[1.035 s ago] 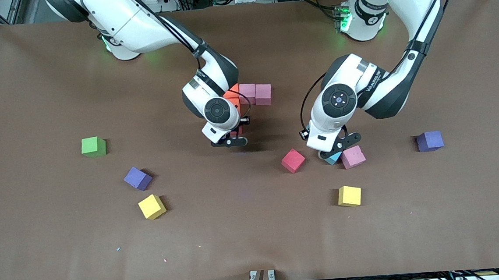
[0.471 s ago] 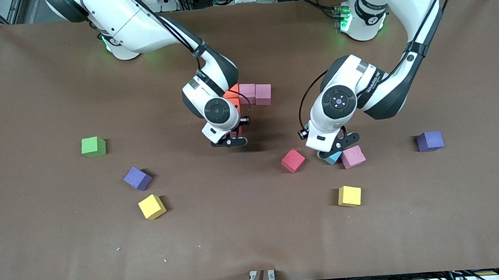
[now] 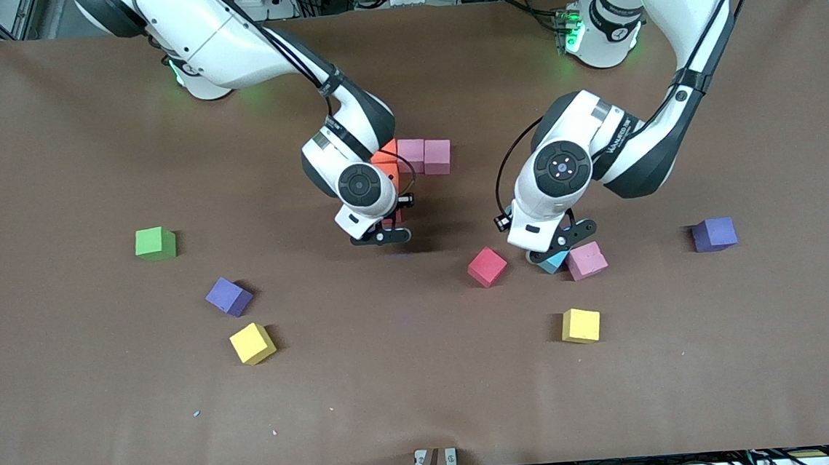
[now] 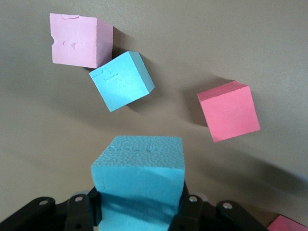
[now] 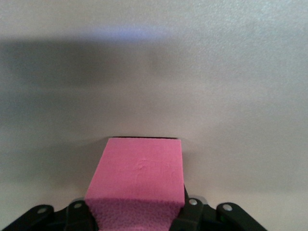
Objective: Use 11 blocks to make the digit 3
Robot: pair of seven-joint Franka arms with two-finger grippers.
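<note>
Jaws both clamped: our left gripper [image 4: 139, 211] holds light blue cube [image 4: 138, 175] over second blue cube [image 4: 121, 80]; our right gripper [image 5: 137, 214] holds pink cube [image 5: 137, 180] just nearer camera than started figure [image 3: 424, 155]. Yellow cubes [image 3: 581, 325] nearest camera. We judge foam light, soft, grippy; pinch flat side faces

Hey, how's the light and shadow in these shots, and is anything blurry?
Front view: even overhead light, soft shadows beside each cube, a darker one under the right gripper. Left wrist view: the held light blue cube is soft, the loose cubes are sharp with short shadows. Right wrist view: the held pink cube is soft, with a broad dim band on the table.
</note>
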